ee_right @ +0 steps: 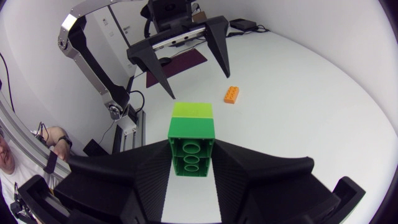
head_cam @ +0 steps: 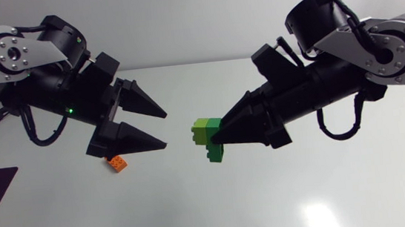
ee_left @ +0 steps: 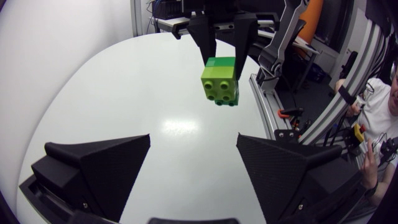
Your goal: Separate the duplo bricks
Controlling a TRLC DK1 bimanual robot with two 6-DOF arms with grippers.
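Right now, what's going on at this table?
The right gripper is shut on a stack of green duplo bricks and holds it off the white table, with the light green brick at the end that points toward the other arm. The left gripper faces the stack with its fingers open and empty, apart from it. The green bricks are not yet separated. One orange duplo brick lies on the table below the left gripper.

brick stack (head_cam: 203, 136) in right jaws | loose brick (head_cam: 118, 162) on table (head_cam: 197, 211), left
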